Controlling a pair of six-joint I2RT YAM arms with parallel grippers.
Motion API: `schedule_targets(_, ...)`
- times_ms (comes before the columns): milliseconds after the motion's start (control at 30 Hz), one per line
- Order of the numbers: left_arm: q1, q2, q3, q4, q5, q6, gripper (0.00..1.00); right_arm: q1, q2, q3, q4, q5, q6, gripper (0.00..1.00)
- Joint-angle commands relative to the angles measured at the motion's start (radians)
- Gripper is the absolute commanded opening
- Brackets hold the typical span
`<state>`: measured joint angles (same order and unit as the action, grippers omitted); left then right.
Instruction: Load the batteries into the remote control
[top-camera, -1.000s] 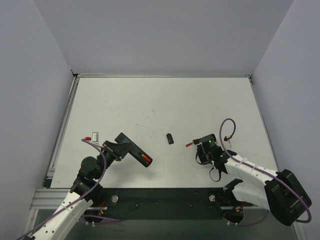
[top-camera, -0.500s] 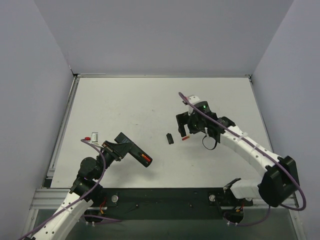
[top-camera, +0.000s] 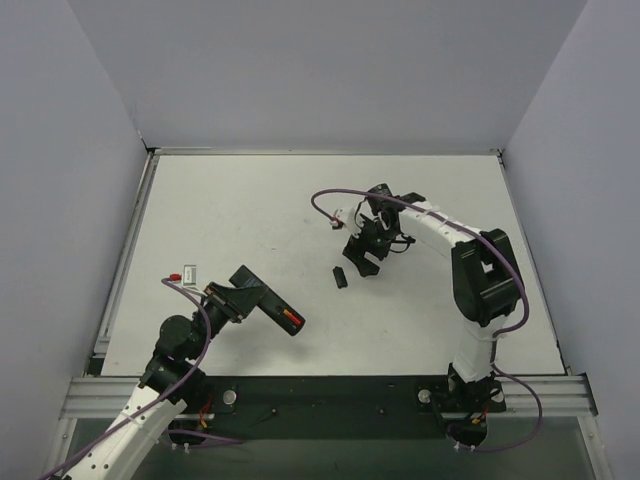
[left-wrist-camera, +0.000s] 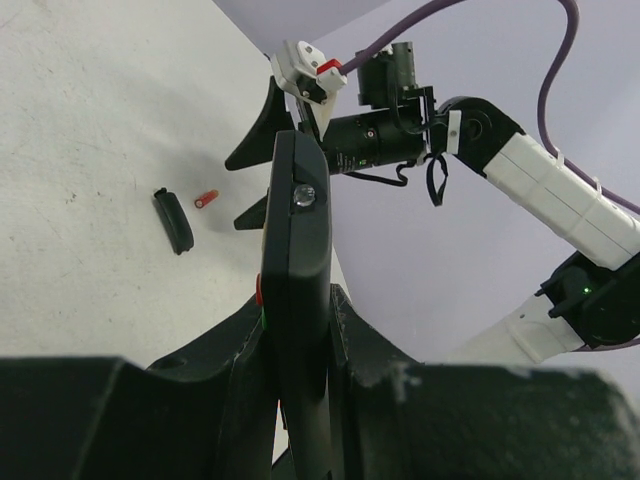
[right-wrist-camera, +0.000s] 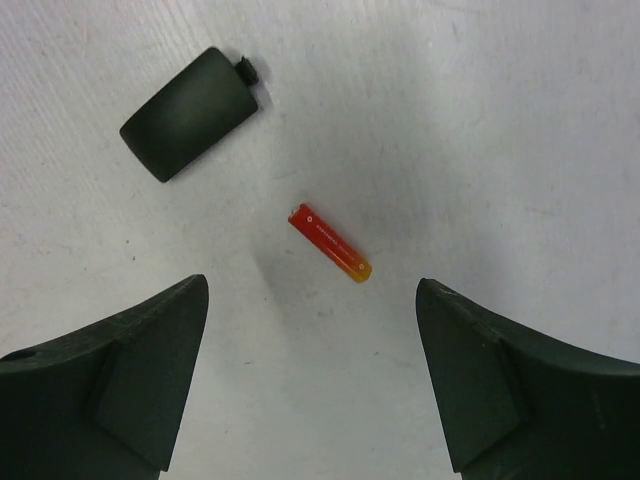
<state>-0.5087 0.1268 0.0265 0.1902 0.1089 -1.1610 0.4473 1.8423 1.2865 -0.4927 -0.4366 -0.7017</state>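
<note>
We see remote (top-camera: 268, 303) near-left, clamped in L gripper (top-camera: 238, 292), above table (top-camera: 250, 200). Cover (top-camera: 340, 277) lies mid-table; battery (right-wrist-camera: 330, 243) just right of it, apart, under R gripper (right-wrist-camera: 312, 300), w/ spread fingers touching neither.

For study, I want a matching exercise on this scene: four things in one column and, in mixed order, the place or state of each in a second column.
Column one:
1. remote control
2. battery
3. black cover
4. right gripper

Column two:
A. red, lying on the table
B. open, above the battery
C. held by the left gripper
D. dark, lying beside the battery

Pairs: 1-C, 2-A, 3-D, 4-B
</note>
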Motion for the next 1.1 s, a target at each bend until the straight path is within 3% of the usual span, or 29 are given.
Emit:
schedule_targets(0,0.002,-0.013,-0.008,0.029,0.009,0.021,0.0,0.002,0.08,0.102,-0.083,-0.114,-0.143,0.79)
schedule_targets(433,0.002,-0.013,0.01,-0.005,0.005,0.029,0.0,0.047,0.199,0.112,-0.092,0.009,-0.179,0.6)
schedule_targets(733,0.002,-0.013,0.013,-0.011,0.005,0.03,0.0,0.091,0.213,0.085,-0.084,0.127,-0.145,0.34)
schedule_targets(867,0.002,-0.013,0.013,-0.009,0.005,0.03,0.0,0.111,0.193,0.048,-0.078,0.19,-0.088,0.2)
schedule_targets(1067,0.002,-0.018,0.003,-0.006,0.005,0.03,0.0,0.131,0.152,-0.007,-0.096,0.274,0.174,0.18)
